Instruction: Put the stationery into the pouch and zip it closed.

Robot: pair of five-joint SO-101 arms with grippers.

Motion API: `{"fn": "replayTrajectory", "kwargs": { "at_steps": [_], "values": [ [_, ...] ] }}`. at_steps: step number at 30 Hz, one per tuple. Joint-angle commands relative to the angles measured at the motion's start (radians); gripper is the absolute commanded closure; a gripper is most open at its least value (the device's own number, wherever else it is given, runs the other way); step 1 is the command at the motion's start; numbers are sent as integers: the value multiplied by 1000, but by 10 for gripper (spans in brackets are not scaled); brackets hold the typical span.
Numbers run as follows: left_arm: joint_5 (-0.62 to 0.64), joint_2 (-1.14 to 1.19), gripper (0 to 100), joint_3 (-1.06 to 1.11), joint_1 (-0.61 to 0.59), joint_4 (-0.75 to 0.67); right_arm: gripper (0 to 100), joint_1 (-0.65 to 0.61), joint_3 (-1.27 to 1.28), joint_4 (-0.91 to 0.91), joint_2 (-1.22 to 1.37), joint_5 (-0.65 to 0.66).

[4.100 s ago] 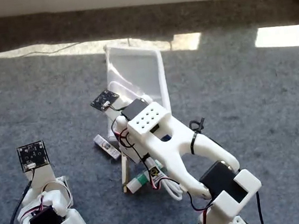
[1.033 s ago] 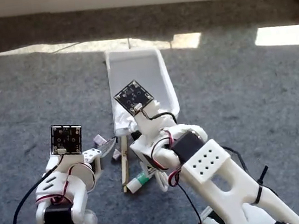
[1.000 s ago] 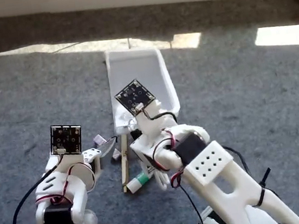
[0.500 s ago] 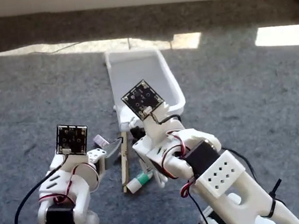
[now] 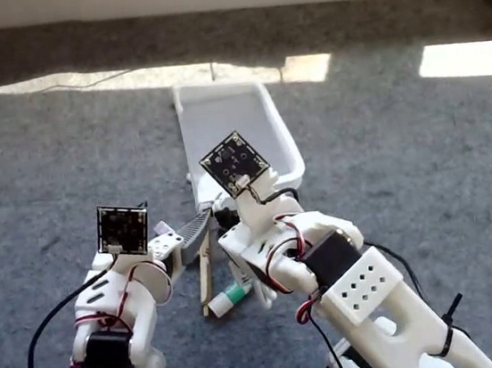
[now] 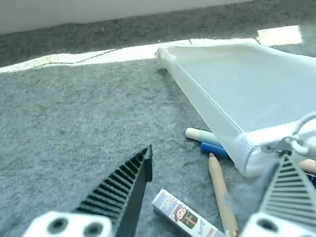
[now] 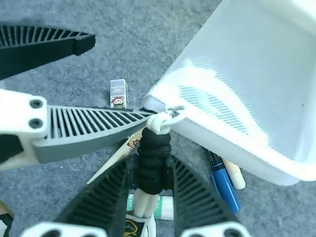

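Pinching braided black cord [image 7: 152, 153], ribbed right pincer [image 7: 149, 167].

Pouch [image 5: 236, 120] on carpet [image 5: 426, 189], pens [image 6: 211, 147] tucked under its near edge, pencil [image 6: 220, 197] just before that edge, small box [image 6: 182, 220] left of pencil, right gripper [image 7: 151, 165] clamped on pull cord [image 7: 154, 143] at pouch's near corner

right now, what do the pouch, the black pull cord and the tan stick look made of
pouch: white translucent mesh fabric, likely synthetic; a fine weave grid shows.
black pull cord: braided textile cord, matte, with knotted ridges.
stick: looks like bare wood, tan and matte; probably a pencil.
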Motion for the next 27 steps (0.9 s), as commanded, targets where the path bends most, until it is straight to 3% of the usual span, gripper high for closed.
{"fn": "replayTrajectory", "kwargs": {
  "at_steps": [1,7,18,23,27],
  "values": [
    [-28,-10,644,25,-13,-72,992,5,-10,2,-45,-3],
    [-31,-10,723,50,-24,-118,992,5,-10,2,-45,-3],
    [-31,-10,722,38,-16,-109,992,5,-10,2,-45,-3],
    [-31,-10,722,-48,30,49,992,5,-10,1,-45,-3],
    [-31,-10,722,-39,42,66,992,5,-10,1,-45,-3]
  ]
}}
